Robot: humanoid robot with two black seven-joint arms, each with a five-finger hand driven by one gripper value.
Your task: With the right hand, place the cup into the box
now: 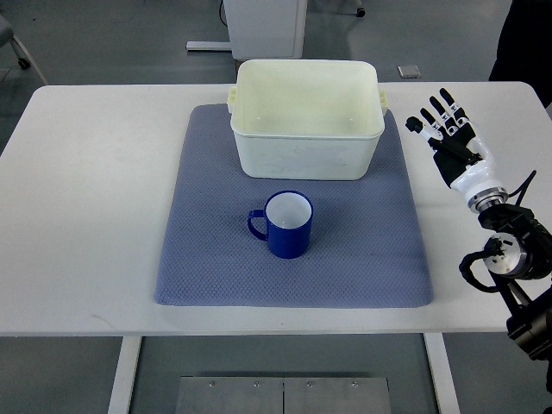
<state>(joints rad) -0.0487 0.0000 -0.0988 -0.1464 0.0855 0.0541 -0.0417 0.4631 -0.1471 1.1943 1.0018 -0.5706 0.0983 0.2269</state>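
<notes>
A blue cup with a white inside stands upright on the grey-blue mat, its handle pointing left. A cream plastic box sits just behind it on the mat's far edge, open and with nothing in it. My right hand hovers over the white table to the right of the box, fingers spread and holding nothing, well apart from the cup. Its arm comes in from the right edge. The left arm does not show.
The white table carries the mat. Beyond the far edge is grey floor with a white cabinet base and a chair wheel. A dark shape stands at the top right corner.
</notes>
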